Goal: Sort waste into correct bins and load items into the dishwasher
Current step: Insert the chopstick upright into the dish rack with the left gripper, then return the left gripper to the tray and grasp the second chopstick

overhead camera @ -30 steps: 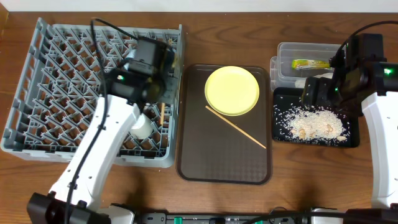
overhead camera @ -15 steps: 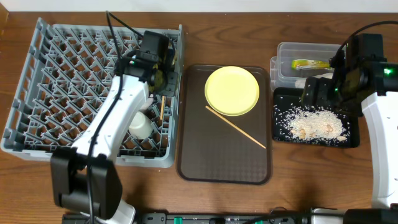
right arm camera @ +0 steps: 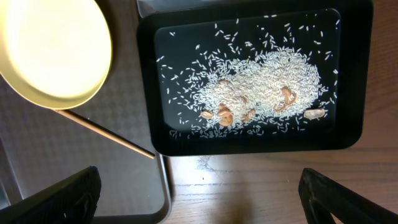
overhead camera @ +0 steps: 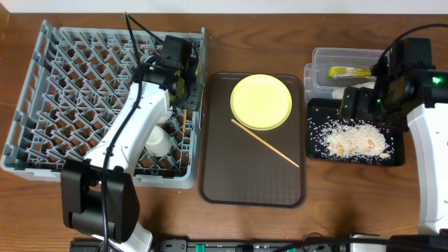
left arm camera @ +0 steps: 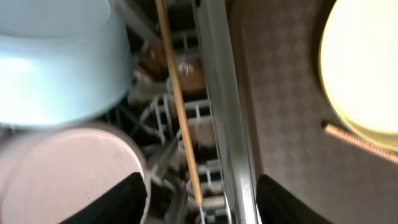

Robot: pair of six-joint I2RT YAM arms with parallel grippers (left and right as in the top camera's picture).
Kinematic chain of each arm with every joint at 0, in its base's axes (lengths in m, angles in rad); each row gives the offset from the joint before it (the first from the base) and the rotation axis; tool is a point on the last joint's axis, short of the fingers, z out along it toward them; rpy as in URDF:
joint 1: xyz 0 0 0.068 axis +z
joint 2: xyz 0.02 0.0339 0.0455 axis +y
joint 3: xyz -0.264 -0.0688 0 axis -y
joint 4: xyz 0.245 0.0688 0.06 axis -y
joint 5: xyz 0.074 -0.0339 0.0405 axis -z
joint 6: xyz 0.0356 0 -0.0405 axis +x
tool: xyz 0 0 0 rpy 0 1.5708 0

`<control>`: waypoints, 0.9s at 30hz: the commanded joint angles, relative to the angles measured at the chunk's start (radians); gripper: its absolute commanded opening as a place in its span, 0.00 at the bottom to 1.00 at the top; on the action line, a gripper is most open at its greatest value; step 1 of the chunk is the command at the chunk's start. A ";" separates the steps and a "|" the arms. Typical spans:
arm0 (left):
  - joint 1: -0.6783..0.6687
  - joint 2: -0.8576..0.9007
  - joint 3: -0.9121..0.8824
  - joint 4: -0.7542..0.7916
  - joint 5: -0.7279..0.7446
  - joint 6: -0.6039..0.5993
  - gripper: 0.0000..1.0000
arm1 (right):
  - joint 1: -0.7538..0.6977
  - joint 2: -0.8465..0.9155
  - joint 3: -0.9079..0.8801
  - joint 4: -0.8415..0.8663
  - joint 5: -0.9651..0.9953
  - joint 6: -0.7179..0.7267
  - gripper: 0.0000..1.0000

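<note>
2 chopsticks lie apart. The racked chopstick [left arm camera: 177,106] rests in the grey dish rack [overhead camera: 42,105] at the table's left edge, along the rack's right wall. The tray chopstick [overhead camera: 266,142] lies slantwise on the brown tray [overhead camera: 238,175] mid-table, just beside the yellow plate [overhead camera: 261,101].

The left gripper [left arm camera: 205,204] hangs over the rack's right wall, jaws spread, holding nothing. The right gripper [right arm camera: 202,199] hangs over the black tray [right arm camera: 357,112] of rice [right arm camera: 261,74] near the right edge, jaws wide, empty.

Judgement: the tray chopstick is thin, smooth wood, light and stiff, and apt to roll, so pinch it across mid-length. The plate looks rigid, glossy and shallow, so take it by the rim.

A light blue bowl [left arm camera: 56,62] and a pale round vessel [left arm camera: 62,168], probably the cup, sit in the rack; blur prevents certainty.
</note>
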 commanded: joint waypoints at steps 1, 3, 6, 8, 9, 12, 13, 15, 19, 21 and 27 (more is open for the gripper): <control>-0.009 -0.033 0.092 -0.086 0.088 -0.055 0.66 | 0.001 -0.003 0.002 -0.002 0.005 -0.008 0.99; -0.024 -0.051 0.110 -0.100 0.130 -0.121 0.66 | 0.001 -0.003 0.002 -0.002 0.005 -0.008 0.99; -0.066 -0.062 0.109 -0.107 0.177 -0.294 0.67 | 0.001 -0.003 0.002 0.001 0.005 -0.008 0.99; -0.097 -0.056 0.102 -0.109 0.182 -0.399 0.67 | 0.001 -0.003 0.002 0.003 0.005 -0.008 0.99; -0.117 -0.053 0.095 -0.107 0.182 -0.451 0.67 | 0.001 -0.003 0.002 0.003 0.005 -0.008 0.99; -0.189 -0.025 0.075 -0.091 0.181 -0.620 0.67 | 0.001 -0.003 0.002 0.002 0.005 -0.008 0.99; -0.210 -0.013 0.074 -0.091 0.181 -0.667 0.67 | 0.001 -0.003 0.002 0.002 0.005 -0.008 0.99; -0.257 0.017 0.074 -0.077 0.180 -0.731 0.67 | 0.001 -0.003 0.002 0.002 0.005 -0.008 0.99; -0.337 0.073 0.074 -0.029 0.178 -0.794 0.71 | 0.001 -0.003 0.002 -0.002 0.002 -0.008 0.99; -0.380 0.105 0.074 -0.005 0.177 -0.803 0.73 | 0.001 -0.003 0.002 -0.002 0.002 -0.008 0.99; -0.454 0.180 0.074 0.011 0.178 -0.919 0.79 | 0.001 -0.003 0.002 -0.009 0.002 -0.008 0.99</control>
